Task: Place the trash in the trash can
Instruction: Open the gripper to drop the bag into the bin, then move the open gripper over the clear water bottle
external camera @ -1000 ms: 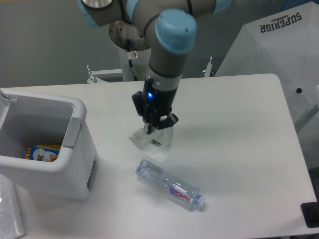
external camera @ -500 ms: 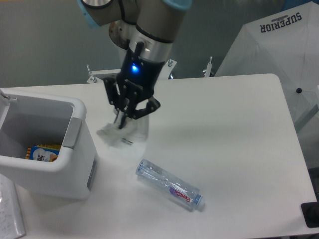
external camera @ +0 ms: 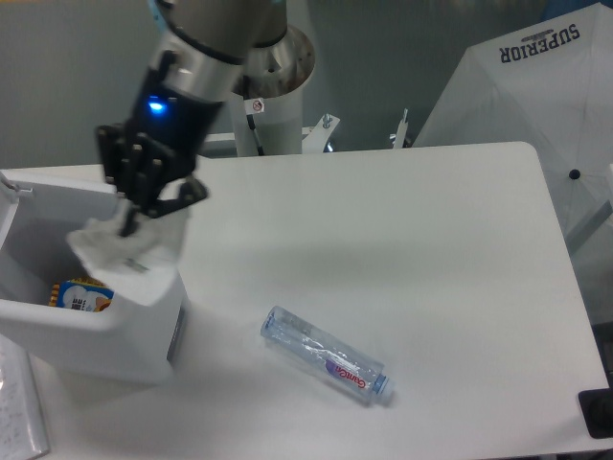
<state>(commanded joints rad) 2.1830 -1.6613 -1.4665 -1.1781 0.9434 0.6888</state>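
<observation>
The fingers (external camera: 134,218) are dark and point down, and they pinch the top of the wrapper (external camera: 124,251), which hangs below them as a pale, crumpled sheet. The wrapper is in the air above the right side of the bin (external camera: 144,331), over its right wall, and its lower edge looks very near the rim there; I cannot tell if it touches the rim. The picture is a little blurred around the wrapper, so its small marks are not clear. Above the fingers the gripper (external camera: 132,222) body is black with a blue light on it, and it joins the arm (external camera: 206,48), which leans up and to the right toward the top of the picture. The bin stands on the left part of the worktop (external camera: 431,249), it is white-grey with a thick round rim and a grey panel on its right side. Inside the bin, low at the right, lies a small yellow and blue packet (external camera: 81,294). The bottle (external camera: 326,356) lies on its side on the worktop, well apart from the bin, to the right and nearer to the front edge. It is clear, with a purple-red label near the right end, and its cap end points to the lower right. Behind the worktop at the right stands a white cover (external camera: 536,86) with the word SUPERIOR on it. At the lower left corner, beside the bin, a pale flat thing (external camera: 19,412) shows partly.
</observation>
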